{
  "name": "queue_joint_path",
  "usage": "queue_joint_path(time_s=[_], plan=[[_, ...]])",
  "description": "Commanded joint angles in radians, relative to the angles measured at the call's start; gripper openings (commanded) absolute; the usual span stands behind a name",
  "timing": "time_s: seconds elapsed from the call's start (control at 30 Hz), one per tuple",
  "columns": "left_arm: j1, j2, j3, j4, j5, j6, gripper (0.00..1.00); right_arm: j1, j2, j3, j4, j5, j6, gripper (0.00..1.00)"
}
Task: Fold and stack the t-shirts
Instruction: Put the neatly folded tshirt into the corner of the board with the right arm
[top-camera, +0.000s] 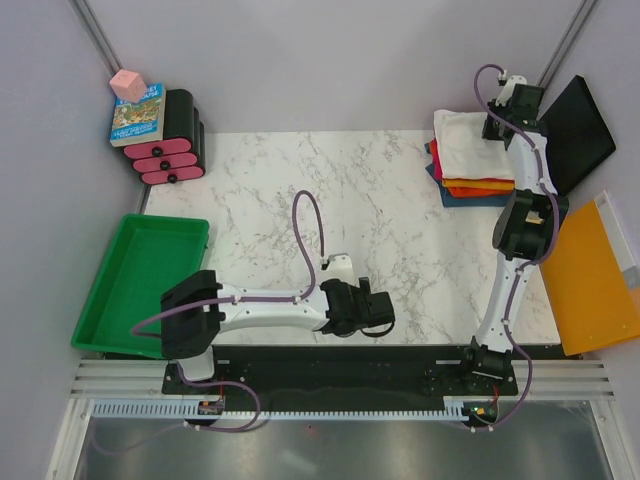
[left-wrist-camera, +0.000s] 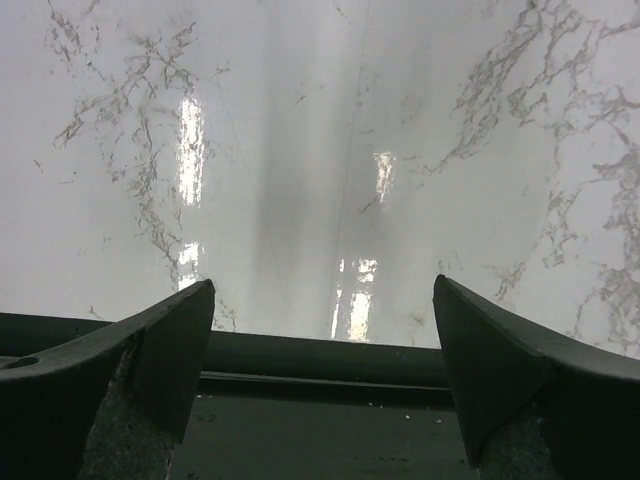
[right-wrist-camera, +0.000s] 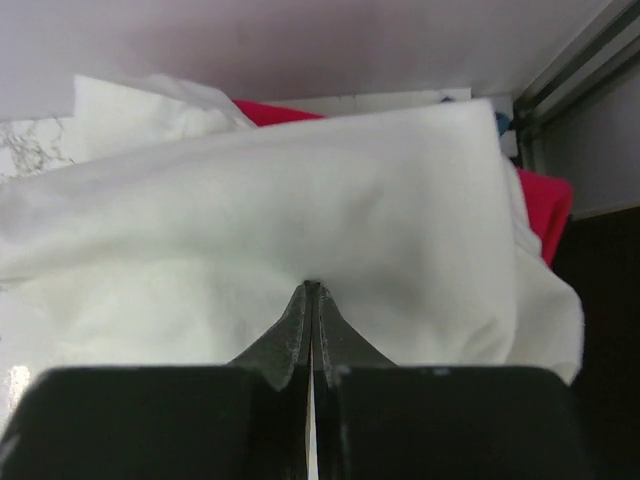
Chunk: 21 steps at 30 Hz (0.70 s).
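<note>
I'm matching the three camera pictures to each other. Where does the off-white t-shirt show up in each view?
Top external: the off-white t-shirt lies on the folded shirts at the far right corner of the marble tabletop.
Left wrist: not in it.
Right wrist: it fills the middle of the picture.
Shared landmark: the marble tabletop, seen in all three.

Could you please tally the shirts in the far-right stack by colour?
white shirt: 1
magenta shirt: 1
yellow shirt: 1
orange shirt: 1
dark blue shirt: 1
Total: 5
</note>
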Motion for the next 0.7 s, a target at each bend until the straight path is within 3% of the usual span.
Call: queue_joint_path(time_s=[0.0,0.23,0.43,0.63,0.67], plan=[[-0.006,-0.073,0.003,-0.023,-0.033,0.000,0.96,0.016,0.062,0.089,-0.028,0.029,0.006,0.00],[-0.006,-0.024,0.054,-0.068,-0.027,0.000,0.97,0.022,0.117,0.049,-0.014,0.074,-0.040,0.00],[-0.011,0.007,0.097,-0.076,-0.032,0.016,0.98,0.022,-0.060,-0.169,0.134,0.012,-0.023,0.01],[-0.025,0.005,0.103,-0.074,-0.058,0.034,0.99,0.042,-0.357,-0.281,0.158,0.127,-0.004,0.81],[-0.025,0.004,0.101,-0.074,-0.058,0.034,0.99,0.042,-0.395,-0.316,0.177,0.111,-0.007,0.87]])
